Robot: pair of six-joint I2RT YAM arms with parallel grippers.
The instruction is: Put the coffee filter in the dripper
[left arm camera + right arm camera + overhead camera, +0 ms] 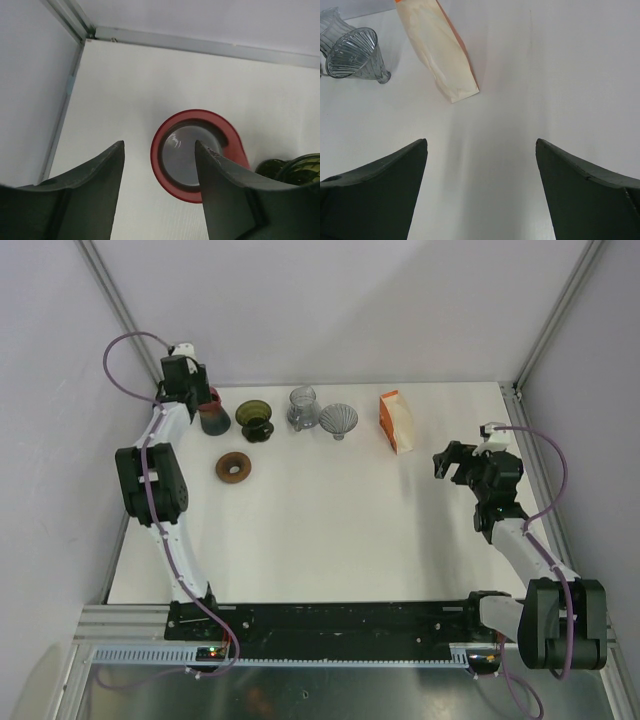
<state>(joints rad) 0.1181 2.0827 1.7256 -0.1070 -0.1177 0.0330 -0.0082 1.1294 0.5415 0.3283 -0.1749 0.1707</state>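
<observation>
Coffee filters, a flat stack of cream paper in an orange-edged pack (397,423), lie at the back of the white table (330,540), toward the right side. They are just right of a clear ribbed glass cone (338,420). Paper like that looks very light, thin and floppy, so I think it will bend, and 2 sheets may stick together. I would pinch just 1 sheet by its loose edge, softly.

The right gripper (481,141) hangs near the pack with its 2 fingers spread wide and nothing in them. Well apart from it, at the back left, the left gripper (159,145) hangs over a round red-rimmed jug (235,145). Its fingers are apart too, 1 over the mouth and 1 outside the rim, not squeezing anything. The jug looks hard and smooth, so it may slip.
</observation>
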